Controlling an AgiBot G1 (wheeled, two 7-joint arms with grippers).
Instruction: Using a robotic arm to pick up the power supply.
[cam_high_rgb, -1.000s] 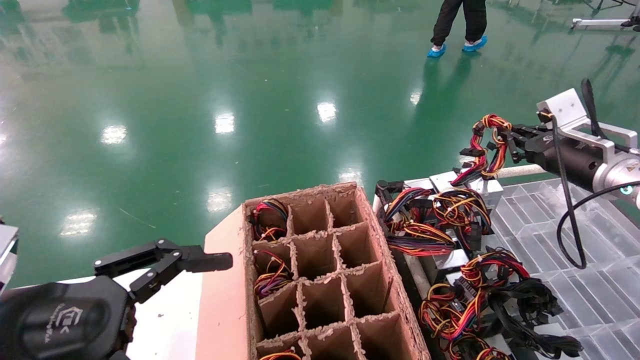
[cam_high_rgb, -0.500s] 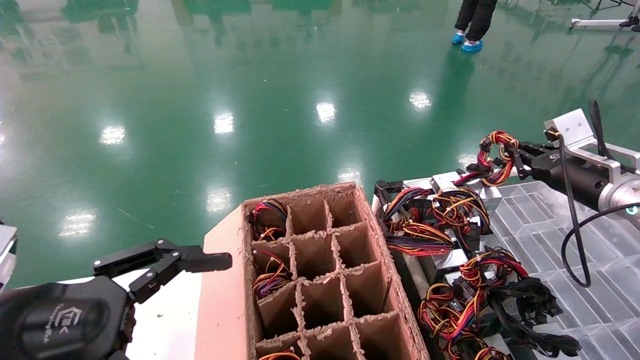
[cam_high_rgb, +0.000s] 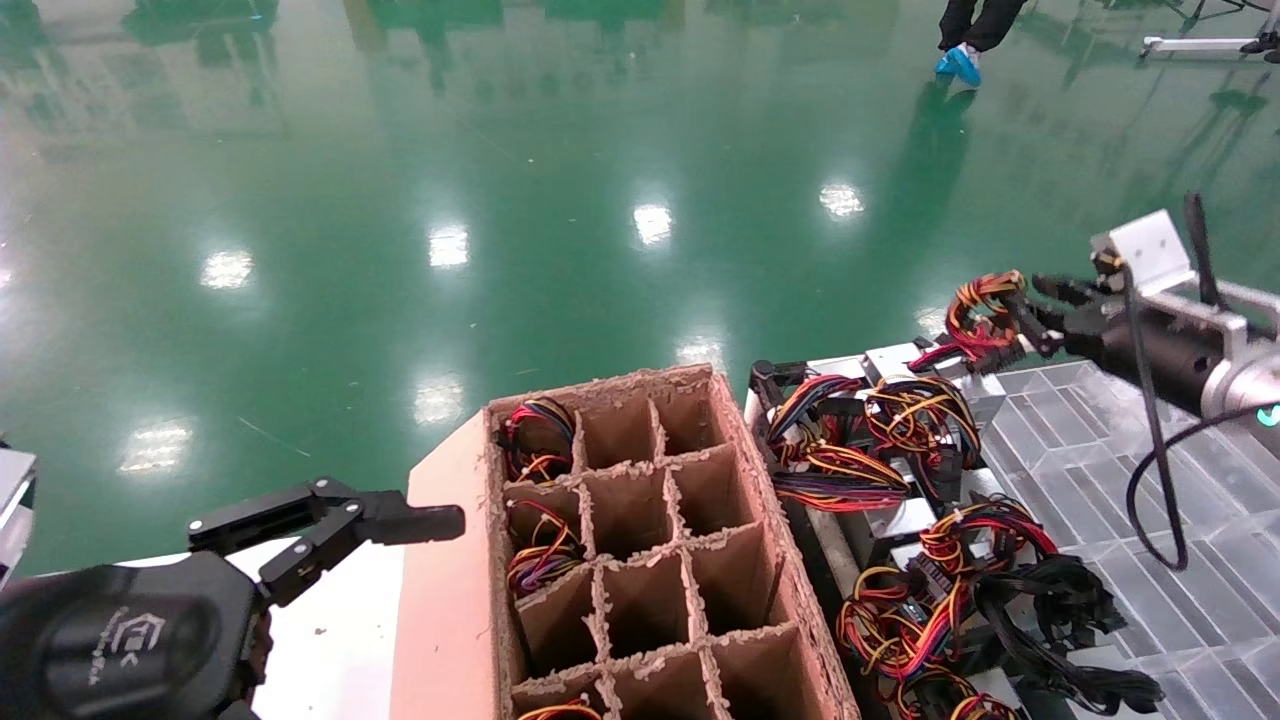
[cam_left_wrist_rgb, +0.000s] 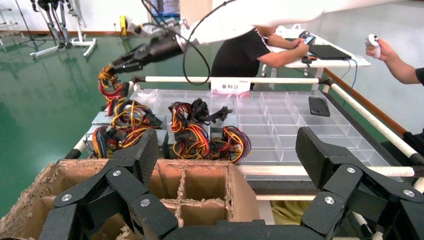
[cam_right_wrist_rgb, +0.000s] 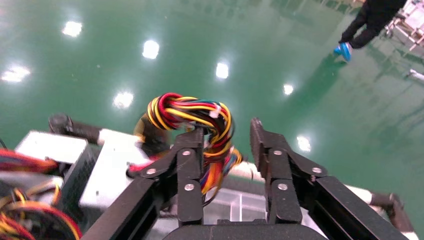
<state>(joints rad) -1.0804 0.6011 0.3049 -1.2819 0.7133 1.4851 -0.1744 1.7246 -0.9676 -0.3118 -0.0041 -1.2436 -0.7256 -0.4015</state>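
My right gripper (cam_right_wrist_rgb: 226, 145) has 2 fingers (cam_right_wrist_rgb: 187, 165) spread around the wire bundle (cam_right_wrist_rgb: 192, 117), but whether either pad presses the wires I cannot tell. The power supply (cam_high_rgb: 925, 362) those wires lead to is mostly hidden under other looms in the head view, right of centre. The cardboard divider box (cam_high_rgb: 640, 540) is cut off by the bottom edge. My left gripper (cam_left_wrist_rgb: 225, 155) runs off the bottom of its wrist view. A person (cam_high_rgb: 975, 30) at the top edge shows only legs and blue shoe covers.
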